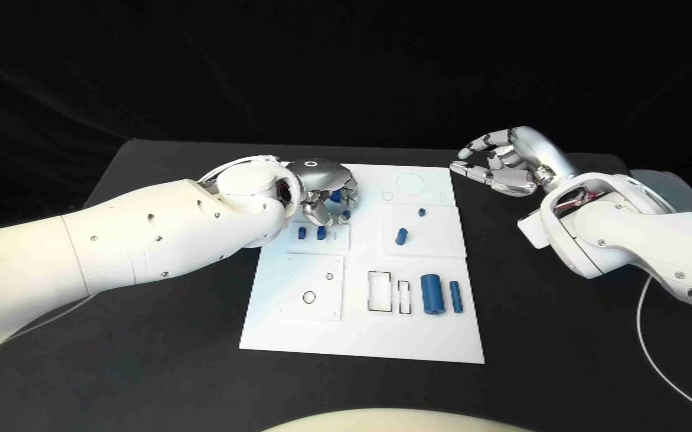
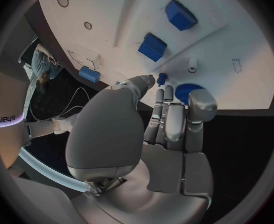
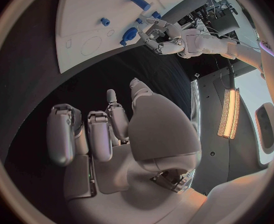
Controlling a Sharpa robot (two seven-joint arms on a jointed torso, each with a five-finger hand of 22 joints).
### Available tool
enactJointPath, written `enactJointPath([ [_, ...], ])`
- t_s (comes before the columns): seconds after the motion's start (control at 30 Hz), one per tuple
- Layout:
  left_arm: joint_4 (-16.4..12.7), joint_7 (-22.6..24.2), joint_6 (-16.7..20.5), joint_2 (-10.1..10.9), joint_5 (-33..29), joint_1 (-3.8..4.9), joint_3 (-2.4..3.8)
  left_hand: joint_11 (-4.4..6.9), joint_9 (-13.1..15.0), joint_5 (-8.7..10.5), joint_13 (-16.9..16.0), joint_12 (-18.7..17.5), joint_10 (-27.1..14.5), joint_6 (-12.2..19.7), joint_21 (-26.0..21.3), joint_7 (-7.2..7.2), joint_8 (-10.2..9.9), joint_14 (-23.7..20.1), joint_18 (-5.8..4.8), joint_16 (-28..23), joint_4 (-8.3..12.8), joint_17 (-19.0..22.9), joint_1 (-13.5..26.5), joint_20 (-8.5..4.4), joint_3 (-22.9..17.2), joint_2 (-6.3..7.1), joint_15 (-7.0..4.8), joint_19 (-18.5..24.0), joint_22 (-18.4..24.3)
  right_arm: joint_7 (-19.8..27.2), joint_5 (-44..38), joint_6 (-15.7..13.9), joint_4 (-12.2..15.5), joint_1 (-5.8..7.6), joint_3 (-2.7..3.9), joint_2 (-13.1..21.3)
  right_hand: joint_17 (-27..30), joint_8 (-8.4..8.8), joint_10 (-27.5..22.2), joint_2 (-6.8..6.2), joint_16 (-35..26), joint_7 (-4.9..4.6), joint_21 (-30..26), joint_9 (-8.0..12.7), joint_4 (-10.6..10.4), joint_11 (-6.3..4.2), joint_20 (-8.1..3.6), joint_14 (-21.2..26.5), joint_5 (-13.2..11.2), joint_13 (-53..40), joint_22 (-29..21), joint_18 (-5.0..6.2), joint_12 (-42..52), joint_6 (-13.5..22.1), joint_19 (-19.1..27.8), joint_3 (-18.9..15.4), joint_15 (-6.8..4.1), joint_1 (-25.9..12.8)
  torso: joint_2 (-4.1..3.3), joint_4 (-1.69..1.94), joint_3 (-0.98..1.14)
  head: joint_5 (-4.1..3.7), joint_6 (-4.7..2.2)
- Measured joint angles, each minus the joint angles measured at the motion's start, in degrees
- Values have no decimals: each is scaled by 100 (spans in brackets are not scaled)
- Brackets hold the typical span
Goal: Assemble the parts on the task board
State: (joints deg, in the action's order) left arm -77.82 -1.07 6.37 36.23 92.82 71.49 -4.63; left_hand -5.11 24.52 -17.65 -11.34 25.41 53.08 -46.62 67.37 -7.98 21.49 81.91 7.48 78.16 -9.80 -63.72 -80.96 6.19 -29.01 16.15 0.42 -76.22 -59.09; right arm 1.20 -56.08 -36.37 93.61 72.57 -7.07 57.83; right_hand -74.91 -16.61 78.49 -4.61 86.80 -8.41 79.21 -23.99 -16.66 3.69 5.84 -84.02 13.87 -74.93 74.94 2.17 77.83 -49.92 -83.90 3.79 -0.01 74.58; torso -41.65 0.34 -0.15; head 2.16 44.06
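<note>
Robot arms reach over a white task board (image 1: 368, 337) lying in the middle of a black tabletop (image 1: 159, 352). The left hand (image 1: 320, 195) hovers over the board's far left corner, fingers curled downward around a round blue part (image 2: 188, 91); whether the fingers actually grip that part cannot be told from these views. Just near of that hand, two small blue blocks (image 1: 309, 234) sit side by side on the board; the left wrist view shows them as two square pieces (image 2: 153, 47) beyond the fingertips (image 2: 159, 95), with a small blue peg (image 2: 162, 77) standing between them and the hand. Toward the board's middle, a small blue piece (image 1: 402, 234) rests in a square panel, with a tinier one (image 1: 421, 213) just beyond it. At the near right, two blue cylinders (image 1: 433, 296) lie parallel beside two rectangular outlines (image 1: 379, 290). The right hand (image 1: 500, 165) hangs off the board's far right corner, above the tabletop, its fingers loosely curled inward and holding nothing, well apart from every part.
</note>
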Motion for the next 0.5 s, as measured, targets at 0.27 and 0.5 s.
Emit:
enactJointPath([
  [0.27,111,-92,-143,-98,70,-2,0,20,-26,0,40,-33,80,-81,69,2,0,40,0,33,31,-7,-51,-3,-40,-51,0,-37,-97,2,2,0,11,0,0,-8,0,0,0,0,0,0,-23,0,0,0,0,0,0,1,0,0,-23,0,0,0,0,0,0,0,-1,-1,3],
  [0.5,177,-135,-202,-163,91,-2,-1,29,-44,0,63,-33,172,-122,140,2,0,40,-88,33,55,-17,-92,-3,-89,-92,0,-78,-166,4,2,1,15,0,0,-13,1,0,0,0,0,0,-22,1,0,0,0,0,0,1,0,0,-23,0,0,0,0,0,0,0,0,-7,15],
])
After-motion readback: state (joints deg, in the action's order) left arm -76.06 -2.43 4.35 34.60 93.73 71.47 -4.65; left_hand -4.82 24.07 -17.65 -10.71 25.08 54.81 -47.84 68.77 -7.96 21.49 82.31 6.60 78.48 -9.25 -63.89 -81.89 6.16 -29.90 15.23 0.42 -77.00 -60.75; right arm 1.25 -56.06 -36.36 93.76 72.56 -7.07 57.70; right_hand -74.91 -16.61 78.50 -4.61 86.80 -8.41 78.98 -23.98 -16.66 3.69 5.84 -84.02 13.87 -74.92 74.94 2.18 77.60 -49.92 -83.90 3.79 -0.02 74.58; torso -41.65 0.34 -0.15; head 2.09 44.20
